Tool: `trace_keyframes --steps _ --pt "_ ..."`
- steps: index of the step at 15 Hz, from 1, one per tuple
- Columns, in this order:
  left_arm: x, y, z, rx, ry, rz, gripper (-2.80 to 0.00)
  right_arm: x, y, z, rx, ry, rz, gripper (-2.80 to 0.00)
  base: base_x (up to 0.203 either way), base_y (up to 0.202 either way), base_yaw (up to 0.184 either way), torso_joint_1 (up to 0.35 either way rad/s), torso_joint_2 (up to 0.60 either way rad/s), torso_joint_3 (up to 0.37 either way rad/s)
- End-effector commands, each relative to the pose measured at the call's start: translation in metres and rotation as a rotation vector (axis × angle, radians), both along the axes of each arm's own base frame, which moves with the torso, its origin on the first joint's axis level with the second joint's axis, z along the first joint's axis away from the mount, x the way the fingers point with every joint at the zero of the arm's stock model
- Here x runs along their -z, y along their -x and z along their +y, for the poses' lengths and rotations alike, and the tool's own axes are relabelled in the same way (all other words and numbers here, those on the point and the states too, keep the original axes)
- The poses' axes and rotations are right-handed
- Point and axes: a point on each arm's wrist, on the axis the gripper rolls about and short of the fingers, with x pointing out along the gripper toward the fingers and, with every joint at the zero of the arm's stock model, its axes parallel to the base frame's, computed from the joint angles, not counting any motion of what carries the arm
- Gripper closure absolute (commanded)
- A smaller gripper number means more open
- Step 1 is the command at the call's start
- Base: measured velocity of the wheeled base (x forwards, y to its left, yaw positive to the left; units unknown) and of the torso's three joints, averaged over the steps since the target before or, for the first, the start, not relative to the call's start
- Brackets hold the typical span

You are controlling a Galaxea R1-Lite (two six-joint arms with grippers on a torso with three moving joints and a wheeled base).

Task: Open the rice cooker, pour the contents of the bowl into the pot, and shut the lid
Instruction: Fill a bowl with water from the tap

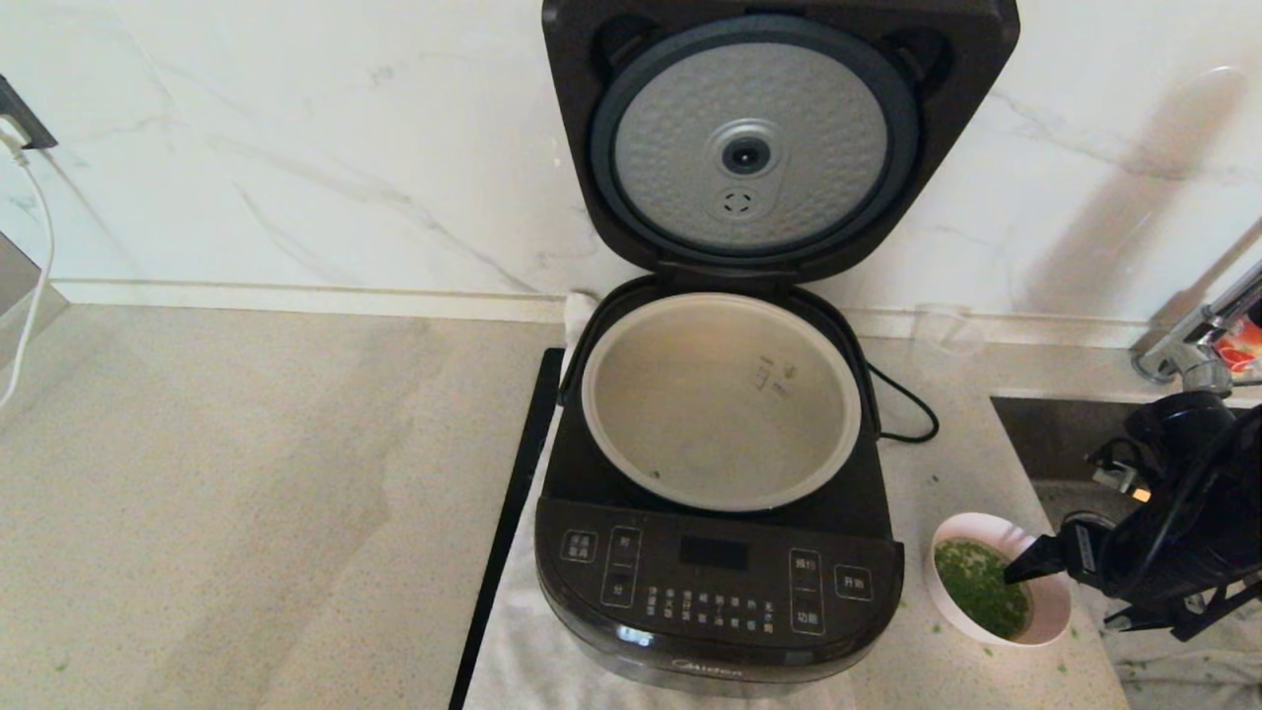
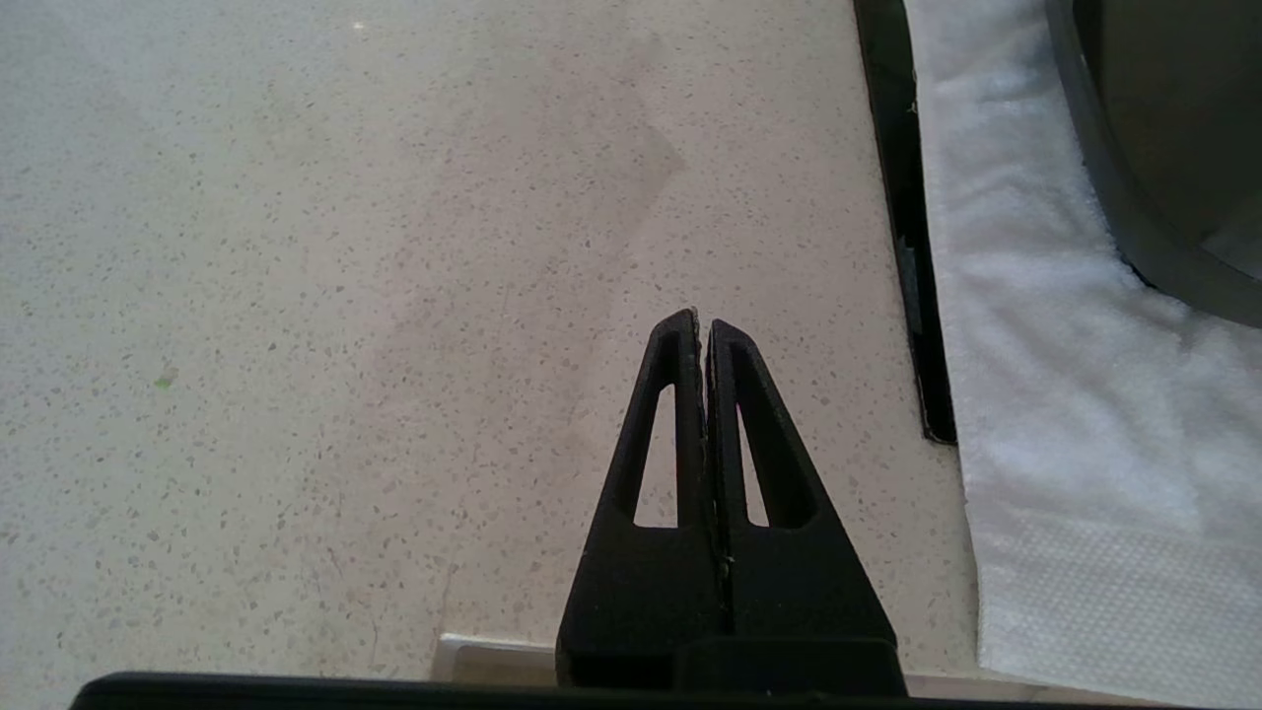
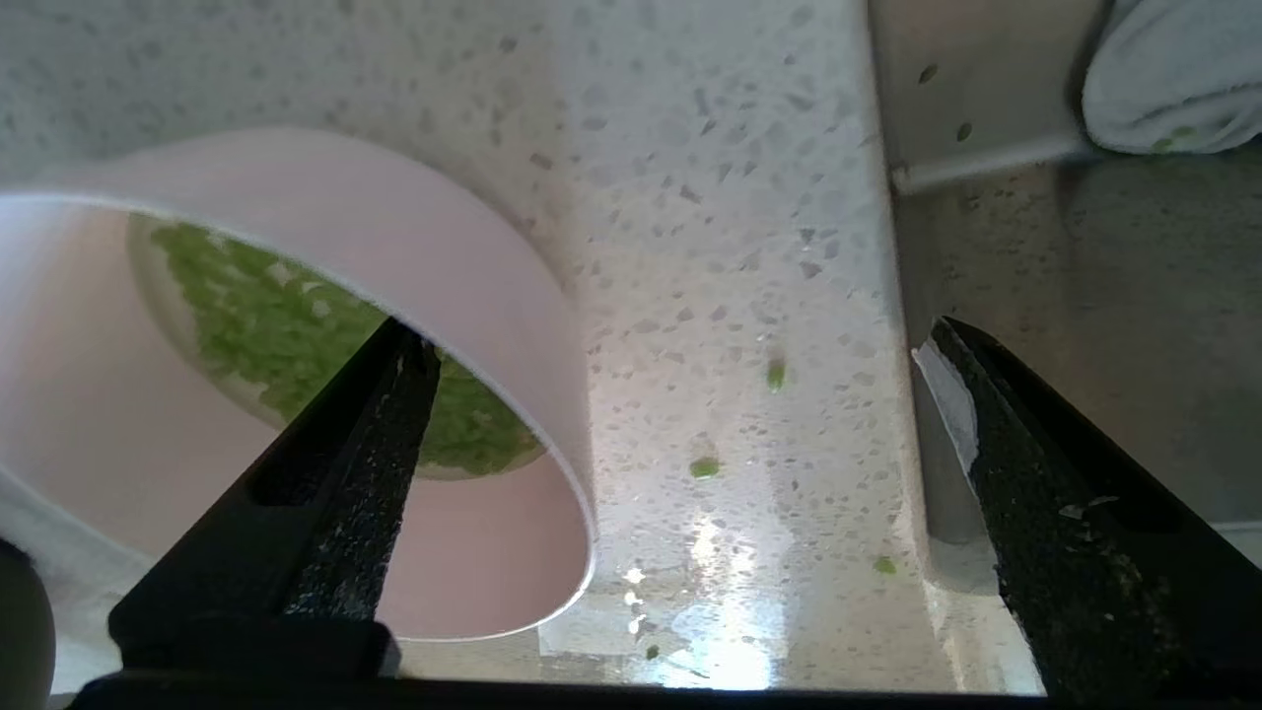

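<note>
**Fingers straddle the bowl's rim**

The right gripper [image 3: 680,394] reaches in from the right, its fingers [image 3: 365,444] spread wide: one inside the pink bowl [image 1: 1053,603] above chopped greens in liquid [image 1: 976,587], the other outside. The bowl sits on the bench [image 1: 246,493] beside the rice cooker [image 1: 720,582], lid [image 1: 769,138] raised, pot [image 1: 720,399] bare. The left gripper [image 2: 704,330] hangs pinched together over the bench.

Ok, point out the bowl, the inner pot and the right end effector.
pink bowl [image 1: 1053,609]: head view, right rim.
inner pot [image 1: 690,424]: head view, bare floor.
right end effector [image 3: 680,394]: right wrist view, gap between fingertips.
</note>
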Motion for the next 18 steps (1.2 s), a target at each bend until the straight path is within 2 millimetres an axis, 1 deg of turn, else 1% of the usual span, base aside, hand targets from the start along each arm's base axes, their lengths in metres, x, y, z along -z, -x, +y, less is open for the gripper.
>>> trace_keyframes --steps 1,2,4,11,16,18 --pt "0.000 0.000 0.000 0.001 0.000 -0.001 0.00 0.003 -0.001 -0.002 0.007 -0.004 0.012 -2.80 0.000 0.000 0.000 0.000 0.00 0.000" --pt "0.000 0.000 0.000 0.001 0.000 0.000 0.00 0.004 -0.001 -0.002 0.007 -0.004 0.014 0.00 0.000 0.000 0.000 0.000 0.00 0.000" --pt "0.000 0.000 0.000 0.000 0.000 0.000 0.00 0.002 0.000 -0.002 0.006 -0.005 0.008 0.00 0.000 0.000 0.000 0.000 0.00 0.000" --pt "0.000 0.000 0.000 0.001 0.000 -0.001 0.00 -0.015 0.005 0.002 -0.001 0.004 -0.048 0.00 0.000 0.000 0.000 0.000 0.00 0.000" --pt "0.000 0.000 0.000 0.001 0.000 0.000 0.00 -0.013 0.006 0.006 -0.014 -0.005 -0.040 0.00 0.000 0.000 0.000 0.000 0.00 0.000" --pt "0.000 0.000 0.000 0.000 0.000 -0.001 0.00 -0.019 0.007 0.006 -0.013 -0.002 -0.059 0.00 0.000 0.000 0.000 0.000 0.00 0.000"
